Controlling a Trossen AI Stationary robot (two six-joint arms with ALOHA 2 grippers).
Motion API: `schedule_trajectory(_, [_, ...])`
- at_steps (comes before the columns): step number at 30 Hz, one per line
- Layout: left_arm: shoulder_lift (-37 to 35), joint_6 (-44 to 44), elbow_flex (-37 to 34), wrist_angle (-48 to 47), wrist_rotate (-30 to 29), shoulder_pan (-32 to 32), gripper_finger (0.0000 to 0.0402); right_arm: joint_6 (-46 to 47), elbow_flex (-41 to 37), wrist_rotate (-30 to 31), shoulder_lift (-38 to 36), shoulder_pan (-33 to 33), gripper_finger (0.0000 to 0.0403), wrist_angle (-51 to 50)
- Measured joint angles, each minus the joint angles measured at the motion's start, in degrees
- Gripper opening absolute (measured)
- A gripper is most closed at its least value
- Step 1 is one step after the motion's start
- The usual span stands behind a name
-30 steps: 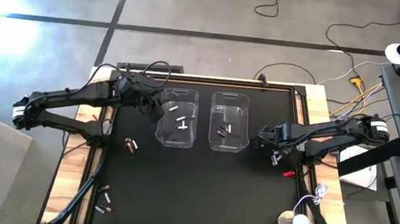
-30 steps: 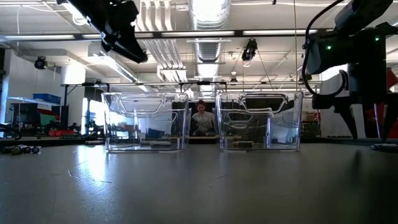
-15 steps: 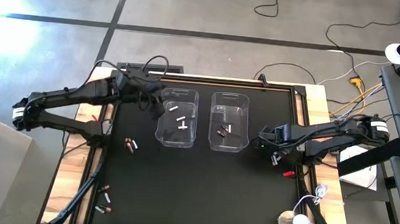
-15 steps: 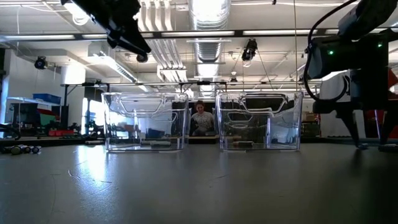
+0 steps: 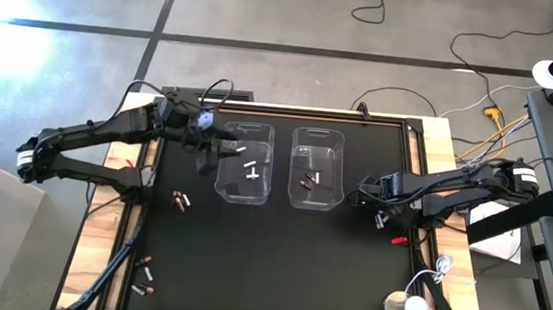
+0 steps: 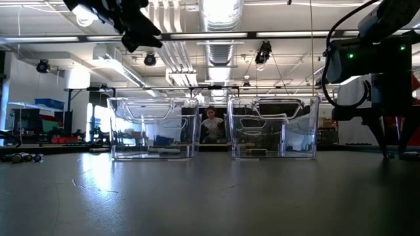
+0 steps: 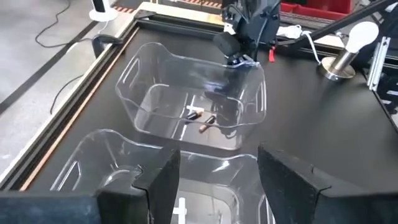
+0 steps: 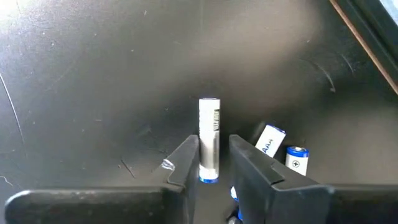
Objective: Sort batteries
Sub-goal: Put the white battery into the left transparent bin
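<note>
right claw (image 8: 213, 163) is down at the black surface (image 5: 267, 265) near its right edge, fingers pressed in on a silvery-white battery (image 8: 209, 138) lying lengthwise between them. contact on both sides looks made or very nearly made. two more white cells (image 8: 283, 149) lie just beside it on the surface.

left claw (image 7: 214, 180) hovers above the left clear bin (image 5: 245, 162), fingers spread and carrying nothing. that bin holds a few white batteries (image 5: 251, 165). the right clear bin (image 5: 317, 167) holds dark cells with copper-red ends (image 5: 307, 183), plus what looks like one pale cell; i cannot confirm that. loose dark batteries (image 5: 182, 200) remain on the surface near the left arm, with another small group (image 5: 145, 276) closer to the front-left corner. a small red piece (image 5: 399, 240) lies near the right claw and is not part of the sort.

step in hand, by judgement: pickup of a white cell by the right arm. next move calls for a firm pinch, a straight lift clear of the neighbouring cells, then carriage past the right bin to the left one where the white cells sit. risk: the round cell may roll or twist out of the pinch on lifting.
</note>
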Motion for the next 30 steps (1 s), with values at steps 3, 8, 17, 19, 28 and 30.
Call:
schedule_trajectory(3, [-0.1,0.6,0.0,-0.1,2.1,0.0,0.0192,-0.1,0.0,0.2,0.0,0.0,0.0063,0.2])
schedule_trajectory(8, [-0.1,0.9,0.0,-0.2,3.4,0.0,0.0192,-1.3,0.4,0.2,0.1,0.0,0.0052,0.4])
schedule_trajectory(17, [-0.1,1.1,0.0,-0.3,3.4,0.0,0.0192,-3.6,1.6,-2.3,0.1,0.0,0.0066,1.2])
schedule_trajectory(19, [-0.1,1.0,0.0,-0.3,3.4,0.0,0.0192,-3.6,1.5,-2.8,0.1,0.0,0.0072,0.8])
schedule_trajectory(28, [-0.1,-0.6,0.0,-0.3,3.4,0.0,0.0192,-5.0,1.5,-3.0,0.1,0.0,0.0081,1.8])
schedule_trajectory(30, [-0.1,-0.6,0.0,-0.3,3.4,-0.1,0.0192,-5.0,1.3,-3.0,0.1,0.0,0.0073,1.9])
